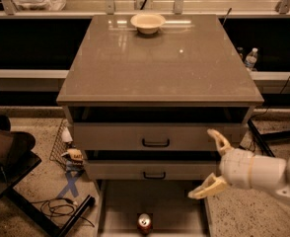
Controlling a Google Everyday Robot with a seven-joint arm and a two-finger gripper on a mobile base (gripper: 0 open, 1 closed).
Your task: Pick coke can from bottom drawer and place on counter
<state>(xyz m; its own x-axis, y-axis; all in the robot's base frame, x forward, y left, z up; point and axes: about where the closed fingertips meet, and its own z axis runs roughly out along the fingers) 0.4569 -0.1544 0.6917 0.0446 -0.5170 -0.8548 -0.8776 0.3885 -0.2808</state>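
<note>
Tabletop [160, 68]: bare at centre. Bottom drawer [120, 206]: pulled out. Hand [200, 163]: above the drawer's right side, fingers spread wide, gripping nothing. Bowl [148, 22]: at the tabletop's far edge. Coke can [144, 222]: upright inside the bottom drawer, apart from the hand.

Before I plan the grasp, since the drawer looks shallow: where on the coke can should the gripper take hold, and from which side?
Grip the coke can across its round side wall, coming down from above. It stands upright, silver top showing, in the open bottom drawer. The gripper hangs off to its right and higher in the view, jaws spread wide.
</note>
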